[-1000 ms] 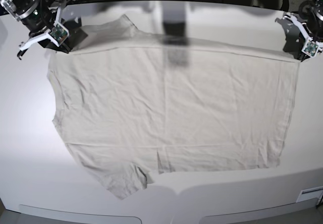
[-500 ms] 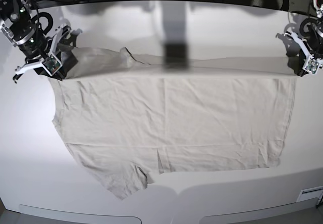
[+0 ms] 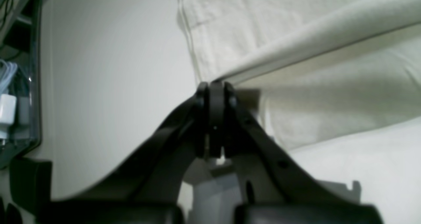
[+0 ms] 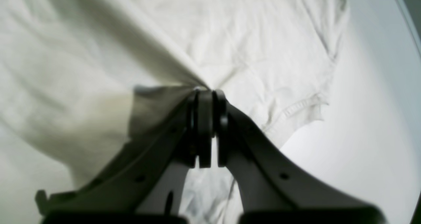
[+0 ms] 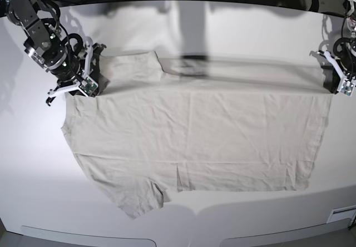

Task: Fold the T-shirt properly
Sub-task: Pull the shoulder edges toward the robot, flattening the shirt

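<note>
one t-shirt (image 5: pixel 194 136) on table (image 5: pixel 245 35), two grippers, left (image 3: pixel 213 86) and right (image 4: pixel 205 92), each pinching it

T-shirt (image 4: pixel 230 36) cloth blurred, cut off at right-wrist frame edges.

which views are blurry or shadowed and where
Base view: sharp, with a dark blurred smear over the T-shirt top edge, shadows along the table's far edge. Left wrist view: left gripper and lifted fold soft. Right wrist view: right gripper soft, cloth at left motion-blurred and shaded.
</note>
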You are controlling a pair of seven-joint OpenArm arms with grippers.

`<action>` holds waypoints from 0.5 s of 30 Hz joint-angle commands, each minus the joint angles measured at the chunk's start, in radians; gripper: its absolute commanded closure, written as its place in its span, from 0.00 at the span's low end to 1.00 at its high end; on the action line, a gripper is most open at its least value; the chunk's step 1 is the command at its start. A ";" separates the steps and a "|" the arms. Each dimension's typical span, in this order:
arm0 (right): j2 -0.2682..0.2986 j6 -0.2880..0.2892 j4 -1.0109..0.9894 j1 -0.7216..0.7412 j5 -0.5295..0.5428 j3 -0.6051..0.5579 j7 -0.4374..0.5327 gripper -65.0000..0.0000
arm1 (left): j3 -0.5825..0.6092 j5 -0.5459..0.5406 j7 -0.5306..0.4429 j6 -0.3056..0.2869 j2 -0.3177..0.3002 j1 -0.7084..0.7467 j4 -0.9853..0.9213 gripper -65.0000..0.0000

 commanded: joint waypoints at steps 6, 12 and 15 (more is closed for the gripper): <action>-0.046 -0.013 -0.082 0.105 0.008 0.003 0.016 1.00 | -0.011 0.036 -0.025 0.014 -0.023 -0.069 -0.038 1.00; -0.051 0.019 -0.091 0.151 0.048 0.002 0.016 1.00 | 0.000 0.035 -0.032 0.007 -0.023 -0.101 -0.038 1.00; -0.058 0.036 -0.092 0.165 0.059 0.002 0.015 1.00 | 0.025 0.080 -0.035 0.007 -0.023 -0.118 -0.038 1.00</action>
